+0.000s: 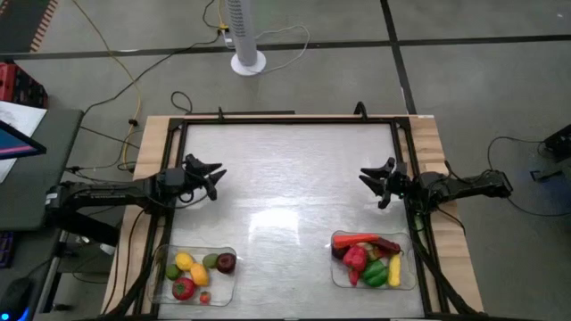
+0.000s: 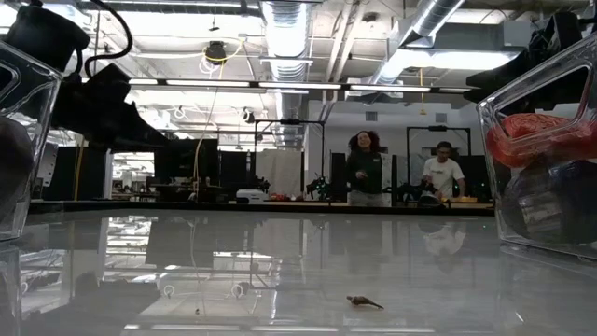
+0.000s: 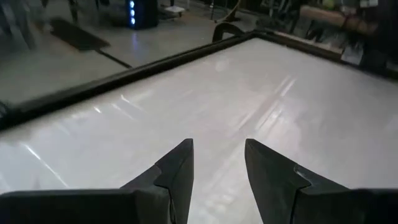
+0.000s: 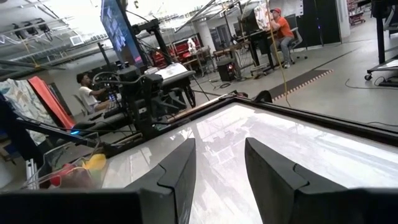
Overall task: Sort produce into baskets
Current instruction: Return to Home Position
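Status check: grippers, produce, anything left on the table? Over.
Left gripper open, empty, over table, left side. Right gripper open, empty, right side. Produce all in left tray and right tray. Small dark scrap on table.

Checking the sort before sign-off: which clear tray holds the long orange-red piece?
The right-side tray: the long orange-red piece lies in it with a green pepper. The left-side tray holds only rounder pieces.

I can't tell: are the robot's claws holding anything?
Nothing is held: the left gripper and the right gripper are open and empty.
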Robot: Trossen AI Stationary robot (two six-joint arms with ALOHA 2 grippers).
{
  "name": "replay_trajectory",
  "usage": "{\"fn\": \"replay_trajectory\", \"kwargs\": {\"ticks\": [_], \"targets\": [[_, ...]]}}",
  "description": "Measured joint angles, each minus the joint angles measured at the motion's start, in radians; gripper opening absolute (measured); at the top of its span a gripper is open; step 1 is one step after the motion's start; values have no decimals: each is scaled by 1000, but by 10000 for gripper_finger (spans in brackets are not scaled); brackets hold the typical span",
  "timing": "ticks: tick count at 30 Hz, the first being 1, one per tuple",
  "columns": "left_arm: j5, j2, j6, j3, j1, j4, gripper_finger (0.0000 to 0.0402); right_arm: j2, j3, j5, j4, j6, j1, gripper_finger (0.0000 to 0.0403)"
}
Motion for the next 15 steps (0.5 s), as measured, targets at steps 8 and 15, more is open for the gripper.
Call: {"fn": "replay_trajectory", "kwargs": {"ticks": [8,15], "targets": [[1,0,-85,3,0,-16,130,0,-1,0,0,0,0,166],[0,0,-86,4,0,-18,130,0,-1,0,0,-1,0,166]]}}
